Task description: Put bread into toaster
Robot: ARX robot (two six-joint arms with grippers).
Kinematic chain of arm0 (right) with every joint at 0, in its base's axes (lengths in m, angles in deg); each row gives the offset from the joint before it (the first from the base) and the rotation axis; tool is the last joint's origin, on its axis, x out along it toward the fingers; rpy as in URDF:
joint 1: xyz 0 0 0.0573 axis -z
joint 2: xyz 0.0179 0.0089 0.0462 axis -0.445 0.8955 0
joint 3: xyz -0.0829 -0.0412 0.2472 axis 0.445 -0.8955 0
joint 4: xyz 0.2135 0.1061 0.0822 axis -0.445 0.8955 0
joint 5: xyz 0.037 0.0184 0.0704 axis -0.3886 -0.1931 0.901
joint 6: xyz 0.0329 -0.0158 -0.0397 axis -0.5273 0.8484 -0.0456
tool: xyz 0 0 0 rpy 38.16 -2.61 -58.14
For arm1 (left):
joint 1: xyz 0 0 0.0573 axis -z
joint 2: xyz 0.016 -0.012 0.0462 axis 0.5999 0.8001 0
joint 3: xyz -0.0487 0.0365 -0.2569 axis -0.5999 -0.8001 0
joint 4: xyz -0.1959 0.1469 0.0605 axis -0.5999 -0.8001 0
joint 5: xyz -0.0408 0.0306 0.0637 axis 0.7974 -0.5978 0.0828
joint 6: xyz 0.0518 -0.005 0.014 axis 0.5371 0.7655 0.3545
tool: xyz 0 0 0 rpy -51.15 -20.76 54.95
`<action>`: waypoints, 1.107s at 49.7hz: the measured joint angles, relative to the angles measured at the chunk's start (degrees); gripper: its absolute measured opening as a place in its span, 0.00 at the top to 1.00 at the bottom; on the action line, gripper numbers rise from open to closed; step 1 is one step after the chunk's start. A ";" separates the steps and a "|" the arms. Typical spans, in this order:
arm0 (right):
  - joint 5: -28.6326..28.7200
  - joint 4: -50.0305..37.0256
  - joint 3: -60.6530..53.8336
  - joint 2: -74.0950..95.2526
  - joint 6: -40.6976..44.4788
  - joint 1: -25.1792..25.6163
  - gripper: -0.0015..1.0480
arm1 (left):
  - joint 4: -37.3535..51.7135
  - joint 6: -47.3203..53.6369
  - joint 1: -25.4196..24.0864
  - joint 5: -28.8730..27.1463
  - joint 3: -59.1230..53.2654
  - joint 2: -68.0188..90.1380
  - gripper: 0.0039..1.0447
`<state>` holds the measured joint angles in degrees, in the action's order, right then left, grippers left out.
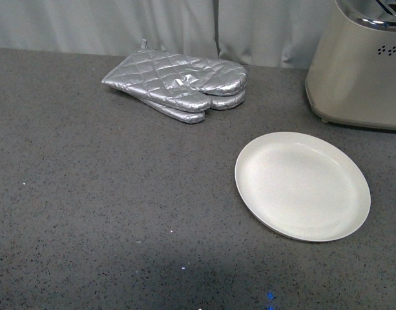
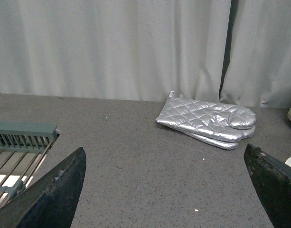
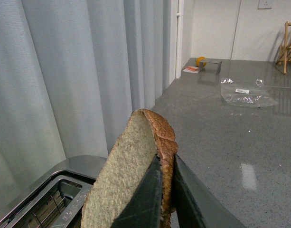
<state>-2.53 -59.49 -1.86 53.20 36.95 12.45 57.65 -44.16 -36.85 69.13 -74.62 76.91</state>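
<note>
In the right wrist view the bread [image 3: 124,175], a light-brown speckled slice with a darker crust, stands upright, pinched between the dark fingers of my right gripper [image 3: 165,190], which is shut on it. Just beyond it lies the toaster's chrome slotted top [image 3: 50,199]. The front view shows the cream-beige toaster [image 1: 359,71] at the far right of the counter, with neither arm in sight. My left gripper [image 2: 166,164] hangs open over bare grey counter, its two dark fingertips [image 2: 64,185] far apart with nothing between them.
A round white plate [image 1: 302,186] lies in front of the toaster. Two silver quilted oven mitts [image 1: 178,85] are stacked at the back by the curtain. A green rack [image 2: 22,142] sits beside the left gripper. A clear plastic bag [image 3: 245,90] lies on a far counter.
</note>
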 joint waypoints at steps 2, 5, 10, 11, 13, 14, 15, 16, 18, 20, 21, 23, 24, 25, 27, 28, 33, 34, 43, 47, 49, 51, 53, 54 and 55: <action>0.00 -0.02 0.00 0.00 0.02 0.00 0.89 | 0.00 -0.02 0.00 0.00 0.00 0.00 0.06; 2.19 0.94 1.81 0.33 1.40 0.00 0.76 | 0.00 -0.02 0.00 0.00 0.00 0.00 0.06; 8.00 6.43 7.63 -0.94 1.31 0.04 0.56 | 0.00 0.00 0.00 0.02 0.00 -0.04 0.06; 7.56 8.81 7.48 -1.88 0.09 0.04 0.51 | 0.00 -0.02 0.00 0.00 0.00 0.00 0.06; 7.65 9.75 6.84 -2.84 -1.29 0.02 0.43 | 0.00 0.00 0.00 0.00 0.00 0.00 0.06; 7.76 9.60 6.38 -3.15 -1.60 0.00 0.39 | 0.00 0.00 0.00 0.00 0.00 -0.02 0.06; 7.76 9.42 6.16 -3.26 -1.68 0.00 0.38 | 0.00 0.00 0.00 0.00 0.00 -0.02 0.06; 7.69 9.22 5.68 -3.52 -1.97 0.00 0.34 | 0.00 0.00 0.00 0.00 0.00 -0.04 0.06; 7.58 9.88 4.90 -3.96 -2.80 0.00 0.29 | 0.00 -0.02 0.00 0.02 0.00 -0.04 0.06; 7.76 10.34 3.87 -4.44 -3.23 0.00 0.22 | 0.00 0.00 0.00 0.02 0.00 -0.04 0.06; 7.82 10.43 3.61 -4.55 -3.61 0.00 0.21 | 0.00 -0.02 0.00 0.00 0.00 -0.04 0.06; 7.91 10.93 2.54 -4.87 -4.15 0.00 0.14 | 0.00 0.00 0.00 0.00 0.00 -0.04 0.06; 7.96 10.91 2.25 -4.96 -4.31 0.00 0.12 | 0.00 -0.02 0.00 0.00 0.00 -0.04 0.06; 8.17 10.64 1.66 -5.14 -4.28 -0.02 0.09 | 0.00 0.00 0.00 0.00 0.00 -0.04 0.06; 8.57 9.79 0.68 -5.49 -4.31 -0.07 0.07 | 0.00 0.00 0.00 0.00 0.00 -0.02 0.06; 8.70 9.53 0.02 -5.81 -4.37 -0.13 0.08 | 0.00 0.00 0.00 0.00 0.00 -0.04 0.06; 24.74 18.10 -5.31 -11.10 -8.92 1.03 0.17 | 0.00 0.00 0.00 0.07 0.00 -0.04 0.06; 32.87 22.86 -7.39 -13.66 -10.29 1.60 0.20 | 0.00 0.00 0.00 0.07 0.00 -0.04 0.06; 73.02 35.17 -28.59 -35.23 -21.09 4.31 0.49 | 0.00 0.00 0.00 0.00 0.00 -0.07 0.06; 78.20 34.32 -39.43 -44.92 -22.64 5.18 0.64 | 0.00 -0.02 0.00 0.04 0.00 -0.04 0.06; 79.17 34.34 -44.04 -48.85 -22.97 5.84 0.71 | 0.00 -0.02 0.00 0.04 0.00 -0.04 0.06; 79.54 34.71 -47.60 -52.02 -23.19 6.40 0.76 | 0.00 -0.02 0.00 0.02 0.00 -0.04 0.06; 79.58 35.47 -51.08 -55.34 -23.34 6.84 0.81 | 0.00 0.00 0.00 0.00 0.00 -0.04 0.06; 79.82 36.26 -53.18 -57.61 -23.39 7.21 0.84 | 0.00 -0.02 0.00 -0.02 0.00 -0.04 0.06; 80.13 37.29 -55.36 -60.24 -23.41 7.65 0.88 | 0.00 -0.02 0.00 -0.02 0.00 -0.04 0.06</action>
<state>77.60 -22.20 -57.22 -7.04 13.54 20.10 57.65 -44.18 -36.85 69.11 -74.62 76.87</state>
